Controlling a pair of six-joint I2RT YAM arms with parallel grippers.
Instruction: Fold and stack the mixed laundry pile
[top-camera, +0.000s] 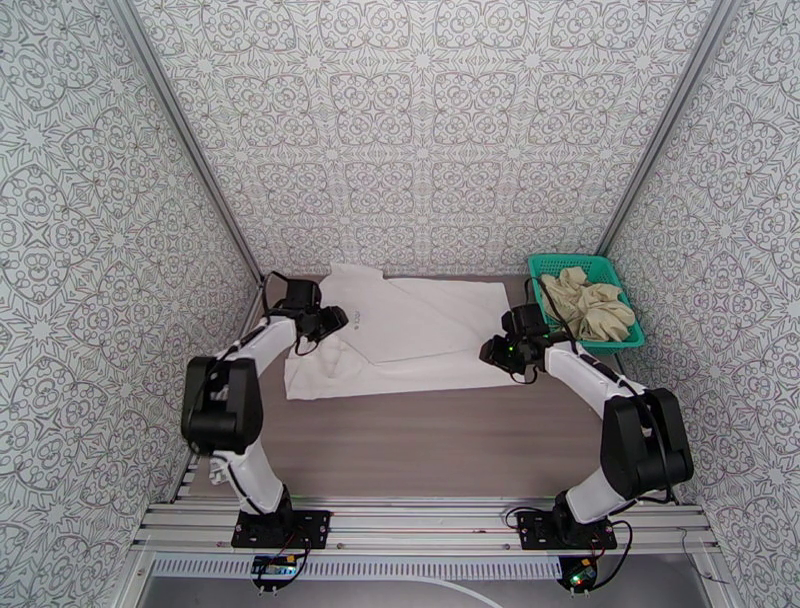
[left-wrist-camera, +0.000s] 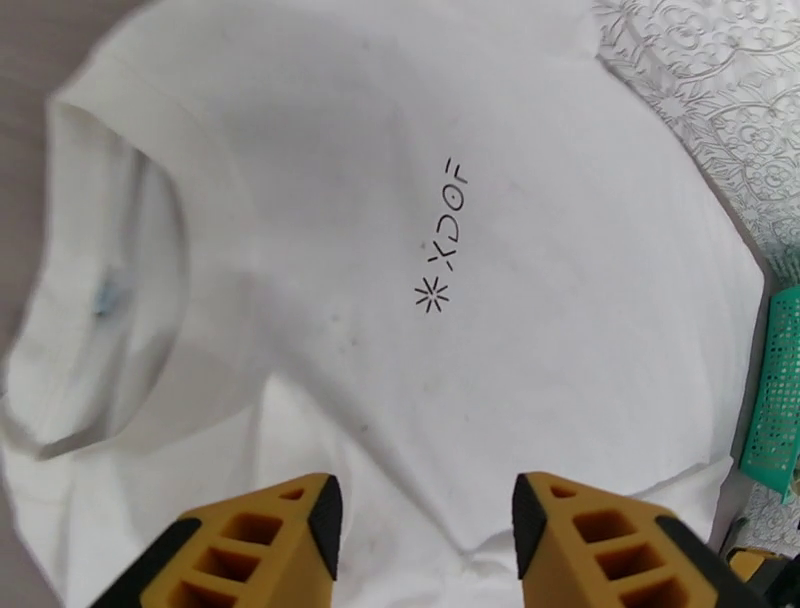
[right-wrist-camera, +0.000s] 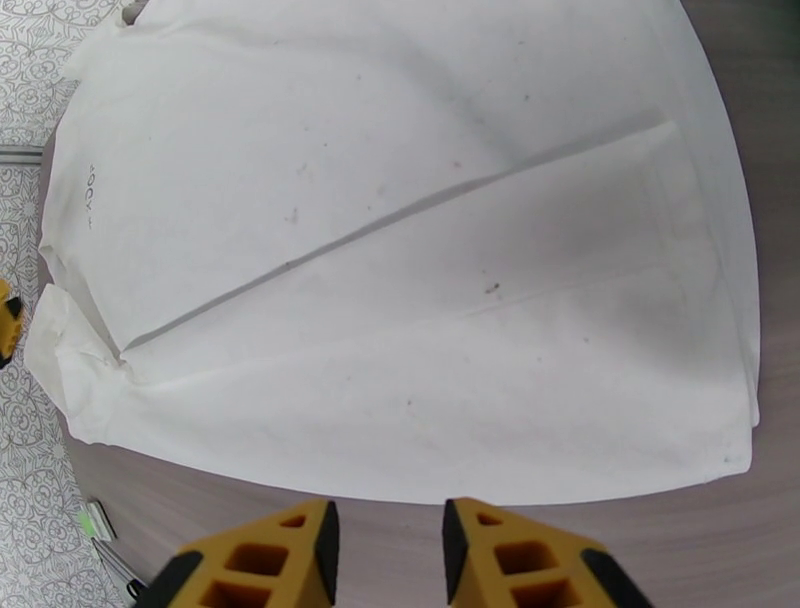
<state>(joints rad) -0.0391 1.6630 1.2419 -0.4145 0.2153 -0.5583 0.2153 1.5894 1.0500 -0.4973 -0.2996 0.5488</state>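
Far centre of the wooden surface (top-camera: 430, 440): white T-shirt (top-camera: 420, 320) lies spread flat, collar (left-wrist-camera: 100, 300) toward the left arm (top-camera: 250, 350), hem toward the right arm (top-camera: 600, 385). Part of the shirt is folded over itself; a straight diagonal fold line (right-wrist-camera: 400, 215) crosses the cloth in the right wrist view. Chest mark (left-wrist-camera: 445, 235) faces up, a small sunburst followed by the letters XDOF. A few faint specks show on the fabric.

Left jaws: spread wide, nothing between them, yellow fingers (left-wrist-camera: 270, 545) low over the shirt's front, just below the chest mark and beside the collar. Cannot tell whether the tips touch the cloth.

Right jaws: parted a moderate way, nothing held, yellow fingers (right-wrist-camera: 260, 550) over bare surface just beside the shirt's near side edge, apart from the cloth.

Far right corner of the surface: teal mesh basket (top-camera: 570, 262), with the beige garment (top-camera: 595, 305) crumpled inside it, heaped above the rim. Basket sits near the shirt's right end, not touching it. Basket edge also appears at the right of the left wrist view.
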